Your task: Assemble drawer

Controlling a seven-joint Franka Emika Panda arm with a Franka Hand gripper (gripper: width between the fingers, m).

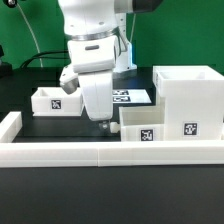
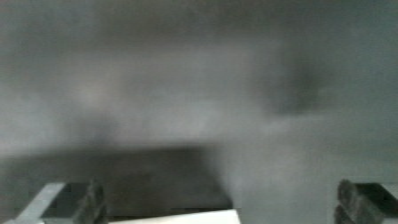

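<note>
The tall white drawer casing [image 1: 189, 98] stands at the exterior view's right. One small white tray [image 1: 147, 126] sticks out of its left side, tags facing front. The other tray [image 1: 54, 99] lies at the left. My gripper [image 1: 104, 123] points down, its tips low just left of the first tray's left wall. The wrist view is blurred: the two fingers [image 2: 71, 201] stand wide apart, so the gripper [image 2: 217, 198] is open, with a white edge [image 2: 178, 218] low between them. I cannot tell whether a finger touches the tray.
A long low white rail [image 1: 110, 152] runs along the front, with another low rail running back at the left [image 1: 11, 124]. The marker board [image 1: 132, 97] lies flat behind the gripper. The table surface is black.
</note>
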